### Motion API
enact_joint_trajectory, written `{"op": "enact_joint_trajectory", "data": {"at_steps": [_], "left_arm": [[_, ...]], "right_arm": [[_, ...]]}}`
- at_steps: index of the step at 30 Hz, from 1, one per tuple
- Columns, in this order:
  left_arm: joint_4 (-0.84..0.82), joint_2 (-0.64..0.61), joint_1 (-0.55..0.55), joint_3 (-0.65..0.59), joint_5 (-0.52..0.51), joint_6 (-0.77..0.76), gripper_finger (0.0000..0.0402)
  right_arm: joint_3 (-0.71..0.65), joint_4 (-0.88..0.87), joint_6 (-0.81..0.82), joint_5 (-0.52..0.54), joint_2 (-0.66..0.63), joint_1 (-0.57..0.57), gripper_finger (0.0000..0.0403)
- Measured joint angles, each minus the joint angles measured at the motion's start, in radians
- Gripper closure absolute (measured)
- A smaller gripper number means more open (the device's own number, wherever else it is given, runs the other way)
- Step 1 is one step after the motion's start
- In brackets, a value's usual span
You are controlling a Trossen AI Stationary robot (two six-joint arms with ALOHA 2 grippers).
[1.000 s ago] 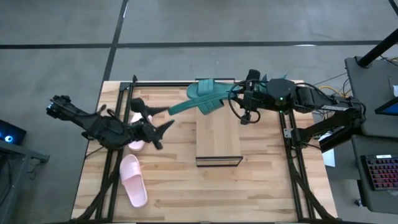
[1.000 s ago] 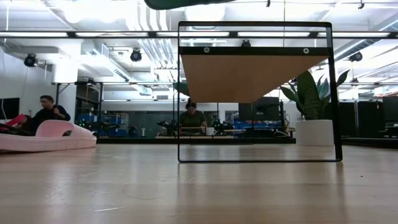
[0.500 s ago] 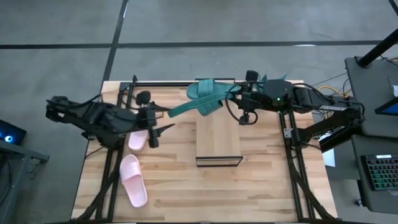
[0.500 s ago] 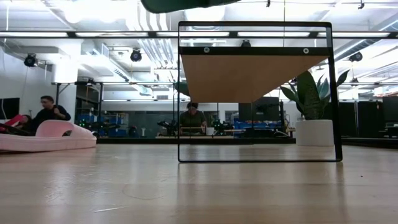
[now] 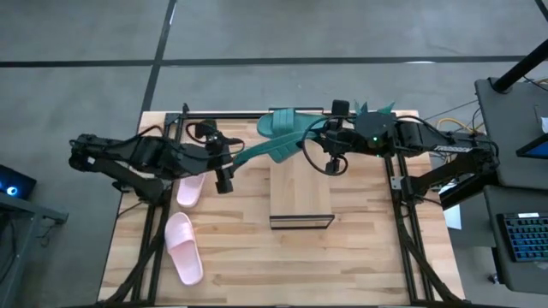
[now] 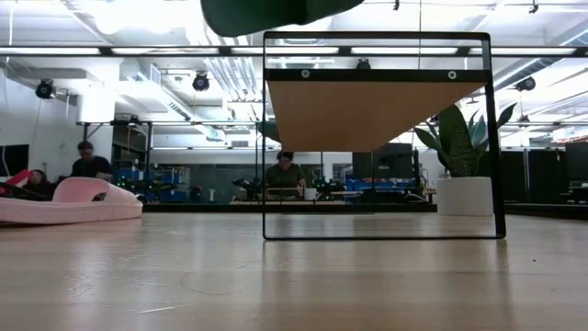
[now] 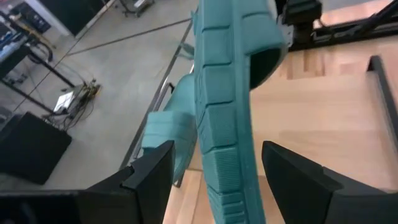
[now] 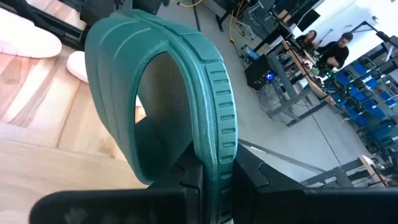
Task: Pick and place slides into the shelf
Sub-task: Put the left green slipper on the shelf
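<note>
Left gripper [image 5: 224, 174] nearer half-hidden teal slide [image 5: 257, 152]

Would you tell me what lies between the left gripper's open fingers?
The raised teal slide, sole outward, sits between the left gripper's fingers in the left wrist view; the right gripper holds the end of its sole.

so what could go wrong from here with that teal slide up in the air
1. The right gripper pinches only the sole's end of the raised teal slide, so it may twist or slip out.
2. The left gripper is open around the slide's other end; closing off-centre could tug it out of the right's hold.
3. If dropped, it may land on the shelf top or the second teal slide.
</note>
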Motion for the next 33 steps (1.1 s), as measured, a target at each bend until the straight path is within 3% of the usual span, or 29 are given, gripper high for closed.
{"op": "enact_joint_trajectory", "data": {"at_steps": [4, 9, 18, 22, 28, 33], "left_arm": [[-0.002, 0.011, 0.016, 0.0, 0.011, -0.001, 0.0176], [0.001, 0.032, 0.037, 0.0, 0.114, -0.019, 0.0176], [0.0, 0.092, 0.112, 0.003, 0.088, -0.024, 0.0184], [0.003, 0.096, 0.131, 0.01, 0.089, -0.022, 0.0227], [0.004, 0.077, 0.132, 0.011, 0.095, -0.015, 0.0353], [0.0, 0.057, 0.132, 0.011, 0.1, -0.021, 0.036]], "right_arm": [[0.0, 0.001, -0.006, 0.0, 0.002, 0.0, 0.0373], [0.0, 0.004, -0.011, 0.0, 0.002, 0.0, 0.0373], [0.0, 0.025, -0.025, -0.004, 0.002, 0.0, 0.0373], [0.0, 0.025, -0.025, -0.007, 0.002, 0.0, 0.0373], [0.0, 0.027, -0.019, -0.008, 0.002, 0.0, 0.0372], [0.0, 0.03, 0.012, -0.004, -0.004, 0.0, 0.0319]]}}
